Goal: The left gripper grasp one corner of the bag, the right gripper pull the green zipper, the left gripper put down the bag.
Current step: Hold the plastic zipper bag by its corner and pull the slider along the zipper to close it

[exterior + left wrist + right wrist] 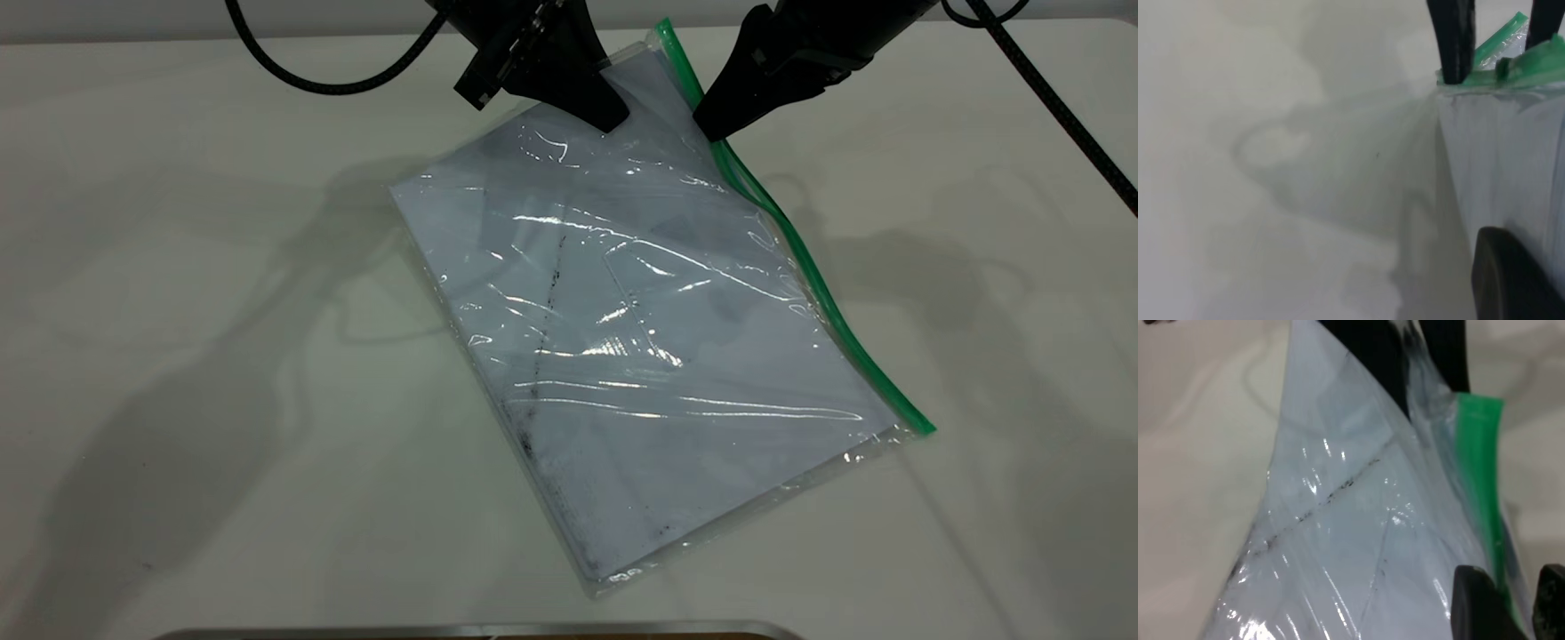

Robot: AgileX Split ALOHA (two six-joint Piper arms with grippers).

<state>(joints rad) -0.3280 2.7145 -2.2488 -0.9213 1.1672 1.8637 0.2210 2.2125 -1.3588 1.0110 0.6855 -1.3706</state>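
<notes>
The bag (640, 338), clear plastic over white paper with a dark smudge line, lies slanted on the white table (178, 356), its far end raised. My left gripper (612, 114) is shut on that far corner; one of its fingers (1518, 287) lies on the bag (1505, 167). The green zipper (827, 302) runs along the bag's right edge. My right gripper (711, 124) is at the zipper's far end, open, its fingers (1451, 40) on either side of the green strip (1503, 67). In the right wrist view the zipper (1481, 467) passes between the right gripper (1526, 593) fingers.
Black cables hang at the far left (293, 76) and far right (1067, 116). A metal edge (480, 631) shows at the near table border. Bare table surface lies on both sides of the bag.
</notes>
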